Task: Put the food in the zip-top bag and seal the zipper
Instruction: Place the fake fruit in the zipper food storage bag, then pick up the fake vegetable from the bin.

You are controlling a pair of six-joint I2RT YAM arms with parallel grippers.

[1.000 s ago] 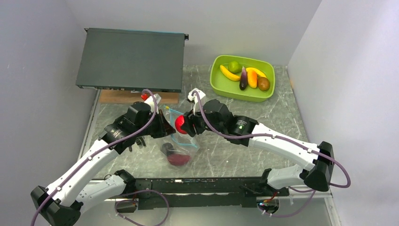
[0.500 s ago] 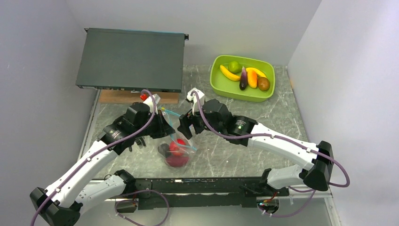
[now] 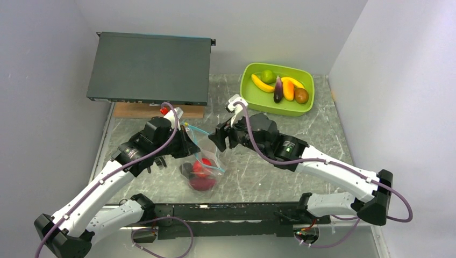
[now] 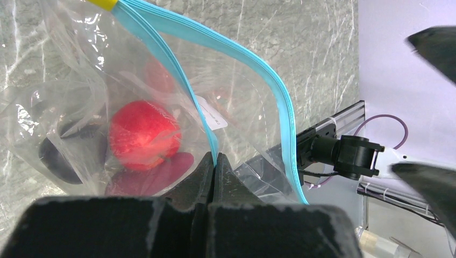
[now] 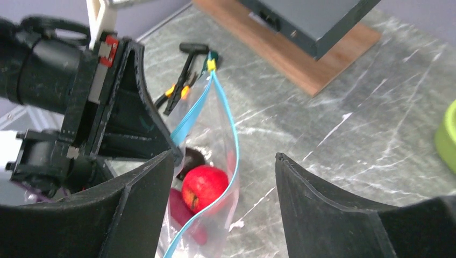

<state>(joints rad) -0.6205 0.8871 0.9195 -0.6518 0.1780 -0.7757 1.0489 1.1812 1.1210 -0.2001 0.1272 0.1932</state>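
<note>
Now that my right gripper (image 5: 225, 157), fingers spread and empty, has dropped the round red toy apple (image 5: 203, 187) into the crinkly clear plastic bag (image 4: 59, 64) near centre, my left gripper (image 4: 215, 161) keeps pinching its teal-blue zipper strip (image 4: 286, 134), mouth open for the next piece.

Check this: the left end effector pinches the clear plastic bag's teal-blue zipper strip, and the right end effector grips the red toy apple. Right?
No. The right wrist view shows the red toy apple inside the clear plastic bag, the right end effector open and empty. The left end effector does pinch the teal-blue zipper strip.
</note>
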